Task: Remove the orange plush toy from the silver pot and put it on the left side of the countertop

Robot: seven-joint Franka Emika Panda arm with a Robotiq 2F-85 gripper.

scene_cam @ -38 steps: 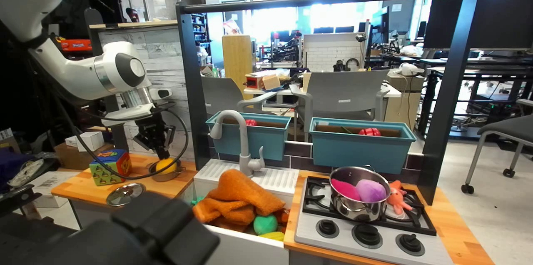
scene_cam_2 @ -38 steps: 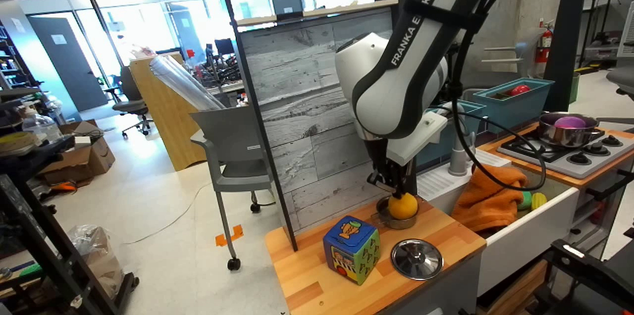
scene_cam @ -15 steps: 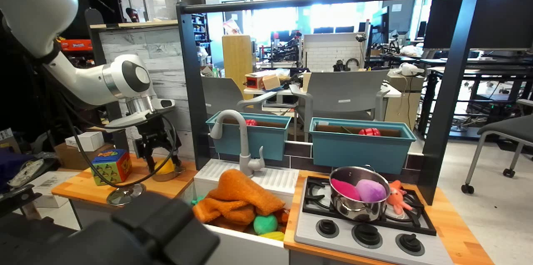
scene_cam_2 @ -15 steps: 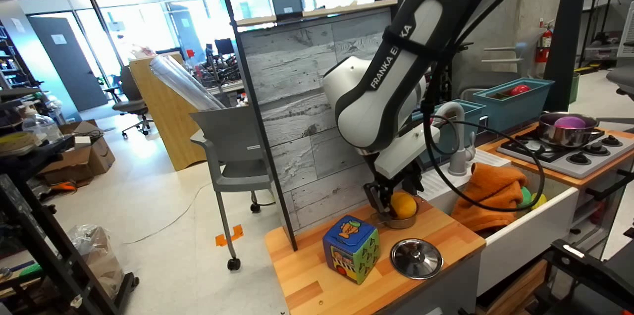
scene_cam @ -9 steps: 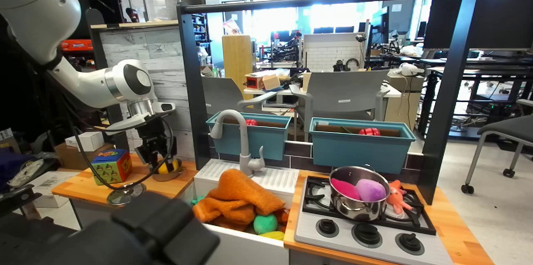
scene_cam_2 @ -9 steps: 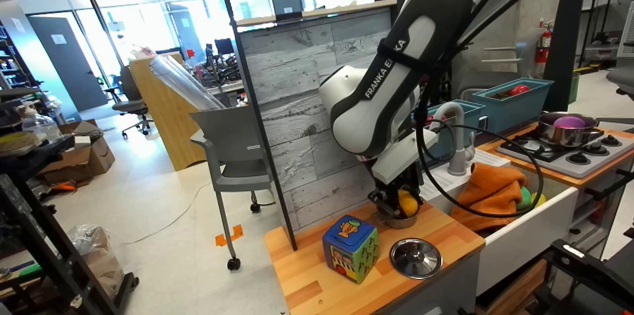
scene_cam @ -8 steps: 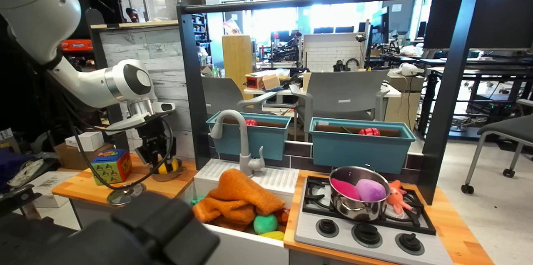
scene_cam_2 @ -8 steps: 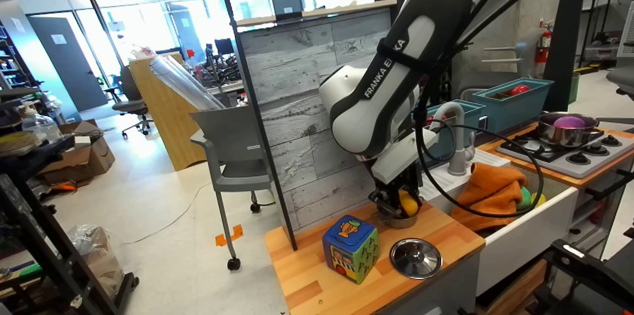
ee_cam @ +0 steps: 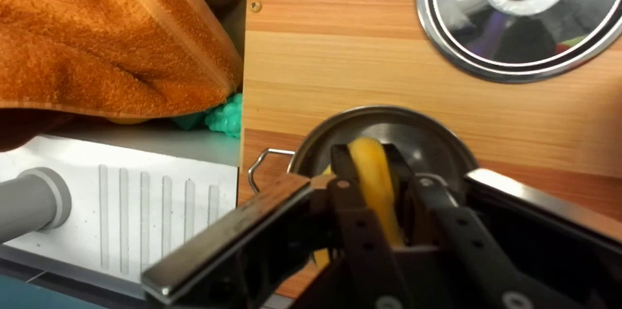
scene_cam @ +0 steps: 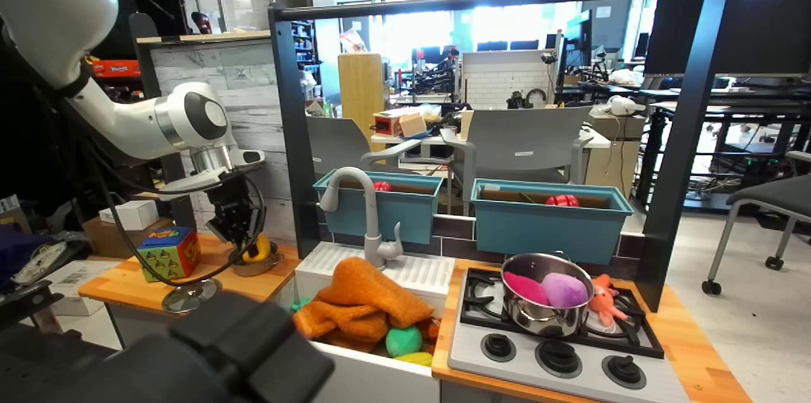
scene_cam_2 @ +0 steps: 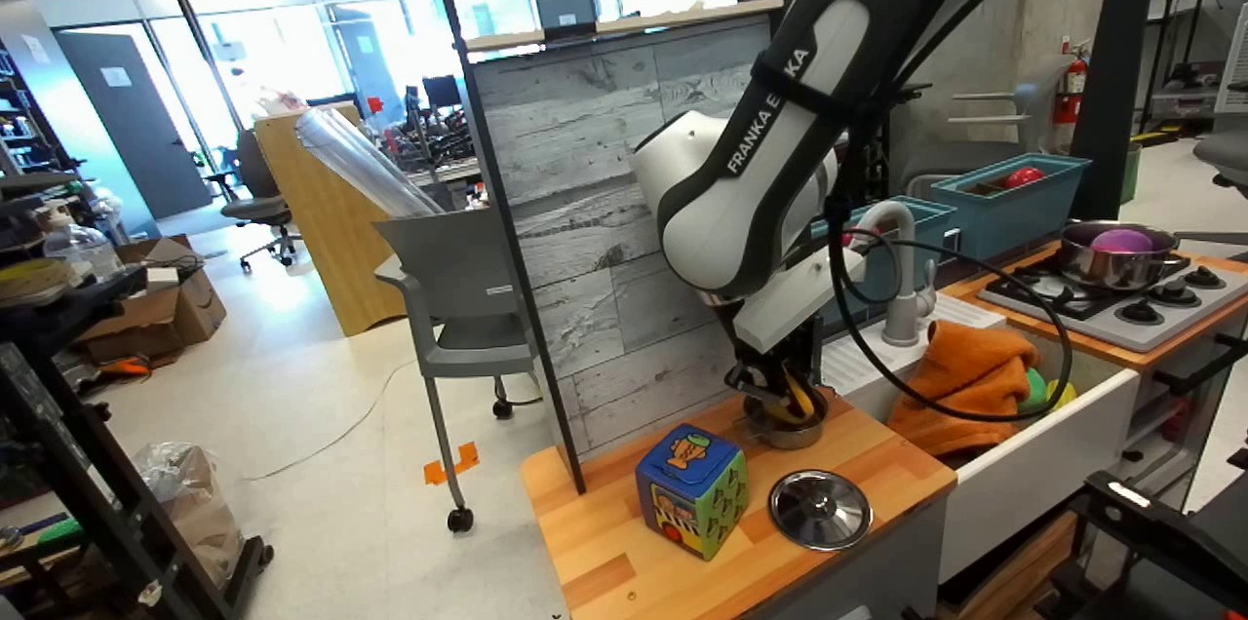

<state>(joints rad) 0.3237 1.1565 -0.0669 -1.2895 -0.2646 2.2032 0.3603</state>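
Orange-tan tabletop point(scene_cam_2: 604, 542): in an exterior view, a lid point(scene_cam_2: 821, 510) and toy cube point(scene_cam_2: 692, 493) sit nearer than the silver pot point(scene_cam_2: 785, 439). At the pot's mouth, the gripper point(ee_cam: 371, 156) pinches the yellow-orange plush toy point(ee_cam: 375, 173), squashed narrow. Best lift straight past the rim, squeeze steady, then release low beside the pot.
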